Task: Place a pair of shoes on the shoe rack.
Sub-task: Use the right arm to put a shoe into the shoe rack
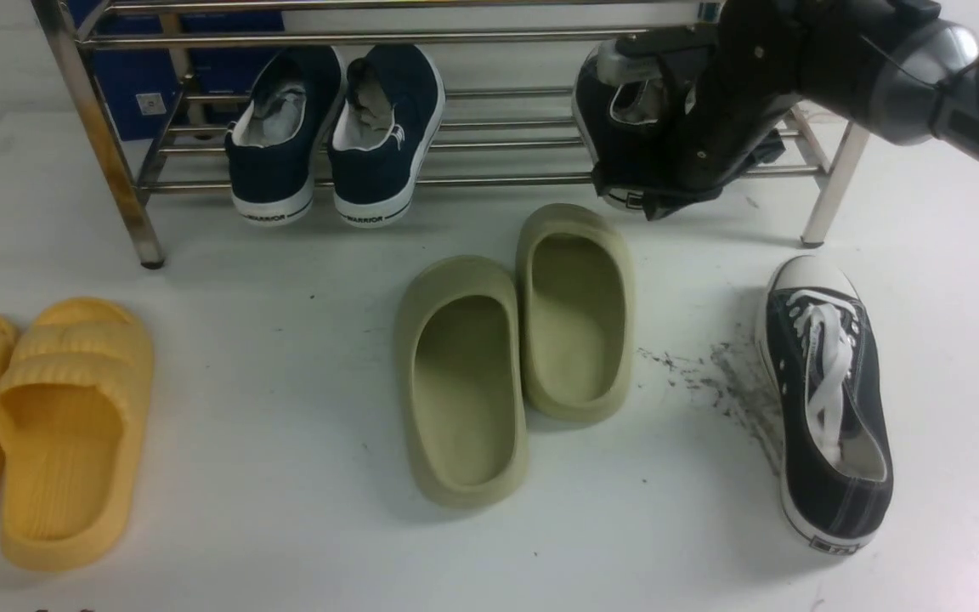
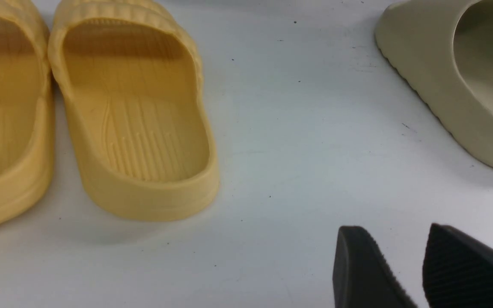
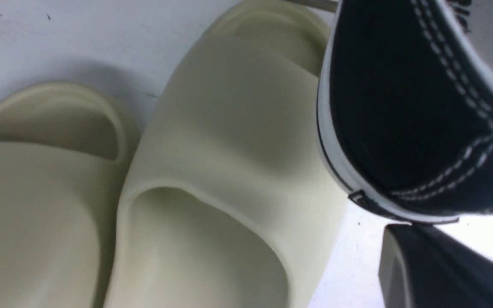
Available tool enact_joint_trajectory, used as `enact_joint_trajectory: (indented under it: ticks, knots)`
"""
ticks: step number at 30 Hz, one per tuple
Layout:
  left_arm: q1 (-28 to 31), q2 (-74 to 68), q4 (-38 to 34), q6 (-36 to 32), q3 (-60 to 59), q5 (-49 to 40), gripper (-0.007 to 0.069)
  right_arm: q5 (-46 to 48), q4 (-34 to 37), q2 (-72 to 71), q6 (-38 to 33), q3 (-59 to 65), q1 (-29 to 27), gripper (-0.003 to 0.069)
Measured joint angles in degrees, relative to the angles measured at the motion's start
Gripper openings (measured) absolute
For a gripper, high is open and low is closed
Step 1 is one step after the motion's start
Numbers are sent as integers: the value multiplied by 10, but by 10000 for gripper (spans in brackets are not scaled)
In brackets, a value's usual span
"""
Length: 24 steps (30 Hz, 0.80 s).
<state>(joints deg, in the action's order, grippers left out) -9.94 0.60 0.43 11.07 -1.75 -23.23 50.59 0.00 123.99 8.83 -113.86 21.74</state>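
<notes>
One black sneaker (image 1: pixel 617 127) with a white sole is at the right end of the steel shoe rack's (image 1: pixel 498 144) lower shelf, its heel hanging over the front bar. My right gripper (image 1: pixel 668 183) is shut and empty, against that heel. In the right wrist view the heel (image 3: pixel 400 107) fills the corner above one dark finger (image 3: pixel 422 265). The other black sneaker (image 1: pixel 829 399) with white laces lies on the floor in front of the rack's right leg, toe toward the rack. My left gripper (image 2: pixel 396 239) is open and empty over bare floor; it is out of the front view.
Two navy slip-ons (image 1: pixel 332 127) sit on the lower shelf at left. Two olive foam slippers (image 1: pixel 523 340) lie on the floor at the middle, just left of the sneaker on the floor. Yellow slippers (image 1: pixel 65 425) lie at front left. Dark scuff marks (image 1: pixel 710 374) spot the floor.
</notes>
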Motion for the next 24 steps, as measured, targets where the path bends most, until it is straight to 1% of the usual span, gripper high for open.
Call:
enact_joint_trajectory:
  ticks: [5, 10, 14, 16, 19, 20, 21, 22, 23, 24]
  knots:
    - [0, 0, 0, 0, 0, 0, 239, -17, -3, 1, 0, 0, 0, 4]
    - [0, 0, 0, 0, 0, 0, 239, -15, -4, 5, 0, 0, 0, 7]
    - [0, 0, 0, 0, 0, 0, 239, -6, -8, 5, 0, -1, 0, 33]
    - [0, 0, 0, 0, 0, 0, 239, 3, -9, 4, 0, -1, 0, 85]
    - [0, 0, 0, 0, 0, 0, 239, 21, -6, -6, 0, -1, 0, 200]
    - [0, 0, 0, 0, 0, 0, 239, 24, -5, -9, 0, -1, 0, 208]
    - [0, 0, 0, 0, 0, 0, 239, 39, -4, -21, -1, -1, 0, 270]
    - [0, 0, 0, 0, 0, 0, 239, 44, 0, -25, -1, -1, 0, 296]
    - [0, 0, 0, 0, 0, 0, 239, 81, 0, -49, -5, -1, 0, 365]
    - [0, 0, 0, 0, 0, 0, 239, 97, 0, -62, -10, -1, 0, 385]
